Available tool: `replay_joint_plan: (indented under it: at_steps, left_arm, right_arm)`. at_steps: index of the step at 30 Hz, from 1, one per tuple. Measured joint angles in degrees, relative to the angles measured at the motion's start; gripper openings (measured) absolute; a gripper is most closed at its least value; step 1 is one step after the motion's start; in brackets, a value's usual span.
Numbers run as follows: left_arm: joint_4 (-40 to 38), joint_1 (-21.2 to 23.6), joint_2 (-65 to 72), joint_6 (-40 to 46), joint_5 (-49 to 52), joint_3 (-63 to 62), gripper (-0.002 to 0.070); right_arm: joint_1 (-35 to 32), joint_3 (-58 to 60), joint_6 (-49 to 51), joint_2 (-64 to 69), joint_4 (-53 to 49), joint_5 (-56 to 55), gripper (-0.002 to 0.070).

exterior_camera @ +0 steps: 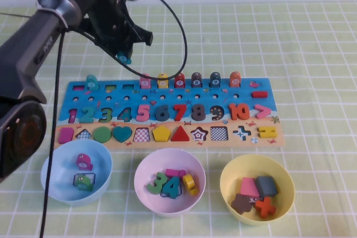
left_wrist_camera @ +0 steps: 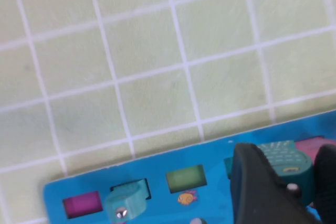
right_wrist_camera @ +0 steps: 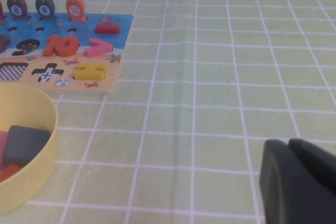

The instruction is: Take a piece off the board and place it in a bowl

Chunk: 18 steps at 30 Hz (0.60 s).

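My left gripper (exterior_camera: 124, 54) hangs above the back left of the blue board (exterior_camera: 245, 97), shut on the small teal arch-topped piece (exterior_camera: 122, 57). In the left wrist view the piece (left_wrist_camera: 286, 157) sits between the dark fingers (left_wrist_camera: 257, 187) of the left gripper (left_wrist_camera: 294, 182), lifted over the board (left_wrist_camera: 157, 182). The light blue bowl (exterior_camera: 51, 185) stands in front of the board's left end with a pink and a green piece inside. My right gripper (right_wrist_camera: 290, 149) is shut and empty, low over the tablecloth to the right of the board; it does not show in the high view.
A near-identical turquoise peg (exterior_camera: 91, 82) stays at the board's back left, also in the left wrist view (left_wrist_camera: 126, 203). Several more pegs (exterior_camera: 197, 79) line the back edge. A pink bowl (exterior_camera: 144, 193) and a yellow bowl (exterior_camera: 230, 196) hold pieces. A black cable (exterior_camera: 181, 26) loops behind.
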Motion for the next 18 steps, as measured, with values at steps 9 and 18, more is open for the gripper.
replay_joint_plan:
  at_steps: [9, 18]
  left_arm:
    - [-2.3, 0.0, -11.7, 4.9, 0.1, 5.4, 0.0190]
    - [-2.8, -0.2, -32.3, 7.6, 0.1, 37.3, 0.0190]
  right_arm:
    - [0.0, 0.0, 0.0, 0.0, 0.0, 0.0, -0.0018]
    - [0.0, 0.0, 0.0, 0.0, 0.0, 0.0, -0.0018]
